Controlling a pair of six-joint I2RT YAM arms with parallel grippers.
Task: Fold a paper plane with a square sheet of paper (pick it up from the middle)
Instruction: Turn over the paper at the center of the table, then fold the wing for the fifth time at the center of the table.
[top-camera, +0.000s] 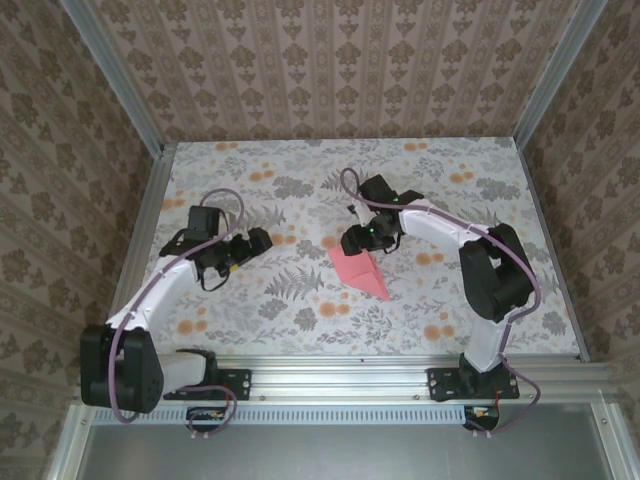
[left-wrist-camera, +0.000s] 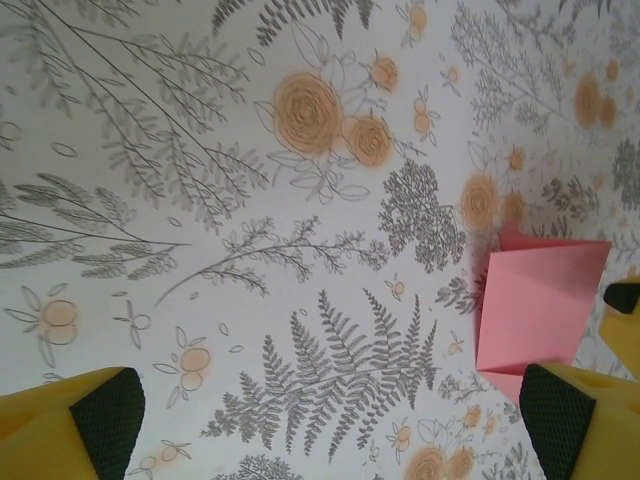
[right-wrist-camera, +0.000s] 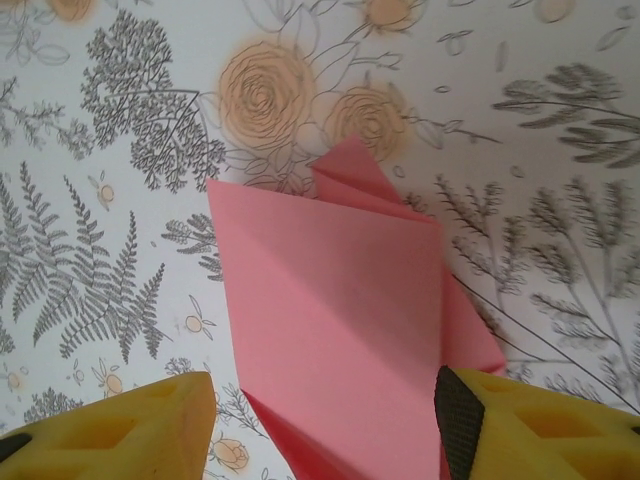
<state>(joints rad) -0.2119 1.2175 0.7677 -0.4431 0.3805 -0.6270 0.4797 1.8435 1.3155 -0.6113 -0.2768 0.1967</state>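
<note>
The pink paper plane (top-camera: 362, 270) is recorded lying flat on the flowered bench (top-camera: 300, 320), near its middle. The right hand (top-camera: 354, 238) is extended from a bent elbow and held over the plane's broad end, with its fingers (right-wrist-camera: 470, 420) parted to either side and nothing gripped. The left hand (top-camera: 262, 240) is pointed toward the plane but kept apart from it, fully spread and empty.

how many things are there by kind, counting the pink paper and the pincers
paper plane: 1
pincers: 2 (left pincer, right pincer)
total: 3
</note>
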